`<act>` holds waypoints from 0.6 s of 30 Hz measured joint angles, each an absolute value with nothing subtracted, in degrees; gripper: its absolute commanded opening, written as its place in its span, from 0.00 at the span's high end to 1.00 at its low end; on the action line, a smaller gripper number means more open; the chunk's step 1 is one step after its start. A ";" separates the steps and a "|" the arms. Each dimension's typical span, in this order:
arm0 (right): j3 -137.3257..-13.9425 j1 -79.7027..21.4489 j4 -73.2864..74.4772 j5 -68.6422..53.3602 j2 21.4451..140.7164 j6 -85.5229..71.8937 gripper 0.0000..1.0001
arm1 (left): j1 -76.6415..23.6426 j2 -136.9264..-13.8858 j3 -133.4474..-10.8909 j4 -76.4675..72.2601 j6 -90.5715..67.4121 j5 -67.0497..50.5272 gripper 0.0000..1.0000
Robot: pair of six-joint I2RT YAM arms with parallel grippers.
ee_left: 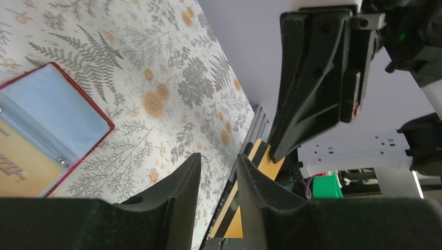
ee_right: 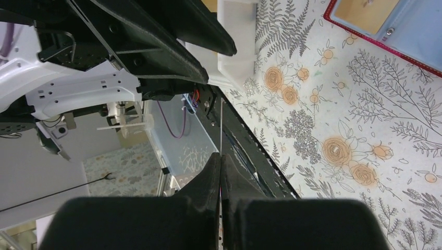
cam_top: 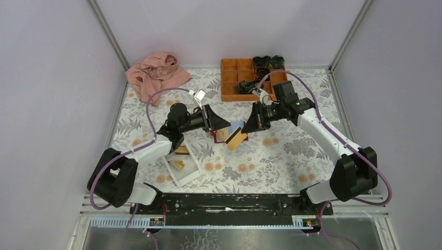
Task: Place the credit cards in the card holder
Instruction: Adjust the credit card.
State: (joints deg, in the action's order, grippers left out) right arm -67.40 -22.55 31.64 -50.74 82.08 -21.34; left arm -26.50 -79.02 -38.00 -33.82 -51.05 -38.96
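The right gripper (cam_top: 249,126) holds one credit card (cam_top: 235,138), fingers (ee_right: 208,182) pressed together on its upper end. The card's long axis slants down toward the left arm's base. The left gripper (ee_left: 219,172) is just beside it, fingers apart. The open card holder (ee_left: 68,109) lies flat below with one card inside. Two more seem to lie in the white tray (cam_top: 188,173).
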 measured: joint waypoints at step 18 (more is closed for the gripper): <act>-67.40 -21.21 26.59 -56.80 87.26 -23.33 1.00 | -25.30 -82.94 -37.98 -40.27 -54.24 -52.38 0.60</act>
